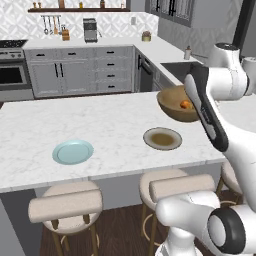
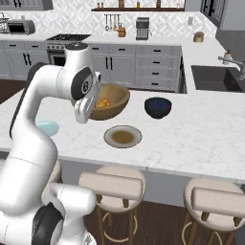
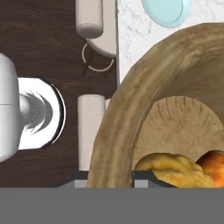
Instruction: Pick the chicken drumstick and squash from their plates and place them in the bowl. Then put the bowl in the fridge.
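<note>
Bowl (image 3: 131, 109): wide, deep, tan wood with visible grain, lifted off the desk (image 1: 100, 125) and tilted, rim pinched by the hand (image 3: 110, 177), whose two dark tips sit either side of the wall, drawn narrow on it. Inside, low against the curved floor: squash (image 3: 175, 170), lumpy and yellow, touching the drumstick (image 3: 214, 164), smooth orange-brown (bone end not to be made out). From the left base view, one orange spot of food showing in the raised bowl, arm crossing in front of it.

On the desk, pale marble with grey veining: olive plate (image 1: 162, 138), flat and round with a pale rim, bare, just under the near edge of the bowl; blue plate (image 1: 73, 151), flat and glossy, bare, well apart from the olive one, further along the desk.

Dark blue bowl (image 2: 158, 107), small and rounded, standing beyond the olive plate. Stools (image 1: 67, 207) with padded beige seats and curved backs tucked under the near edge. Behind: grey panelled cabinets (image 1: 80, 70), stove (image 1: 12, 67), sink (image 2: 215, 76).
</note>
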Controlling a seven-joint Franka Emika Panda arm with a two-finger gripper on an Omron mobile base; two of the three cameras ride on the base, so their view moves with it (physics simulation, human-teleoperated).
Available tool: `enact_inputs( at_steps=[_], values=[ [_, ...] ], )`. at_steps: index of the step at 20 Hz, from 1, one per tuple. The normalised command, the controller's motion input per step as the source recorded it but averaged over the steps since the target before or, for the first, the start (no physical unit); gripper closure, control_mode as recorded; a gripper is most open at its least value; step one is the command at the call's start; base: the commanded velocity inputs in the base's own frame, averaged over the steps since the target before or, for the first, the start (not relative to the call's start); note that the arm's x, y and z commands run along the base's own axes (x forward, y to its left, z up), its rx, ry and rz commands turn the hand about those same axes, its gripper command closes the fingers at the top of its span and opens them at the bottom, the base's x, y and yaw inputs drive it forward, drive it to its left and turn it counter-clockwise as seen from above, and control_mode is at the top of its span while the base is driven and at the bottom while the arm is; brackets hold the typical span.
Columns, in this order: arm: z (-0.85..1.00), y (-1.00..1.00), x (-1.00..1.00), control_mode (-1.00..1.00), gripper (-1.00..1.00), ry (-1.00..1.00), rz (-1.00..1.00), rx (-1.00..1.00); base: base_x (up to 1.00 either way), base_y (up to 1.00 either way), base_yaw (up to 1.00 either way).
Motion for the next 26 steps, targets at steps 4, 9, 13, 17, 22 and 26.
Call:
enact_inputs(
  at_steps=[4, 9, 13, 17, 22, 26],
  values=[
    [0.09, 0.00, -0.85, -1.00, 1.00, -0.21, 0.00, 0.00, 0.00, 0.00, 0.00],
    [0.11, 0.01, -1.00, -1.00, 1.00, -0.07, 0.00, 0.02, 0.00, 0.00, 0.00],
    [0.12, 0.00, -0.88, -1.00, 1.00, -0.13, 0.00, 0.01, 0.00, 0.00, 0.00],
    [0.05, 0.02, -0.25, 1.00, 1.00, -0.04, 0.00, 0.00, -0.75, 0.15, 0.00],
    [0.00, 0.00, 0.00, 1.00, 1.00, 0.00, 0.00, 0.00, -0.99, 0.82, 0.12],
    [0.00, 0.00, 0.00, 1.00, 1.00, 0.00, 0.00, 0.00, -0.70, 1.00, 0.20]
  ],
)
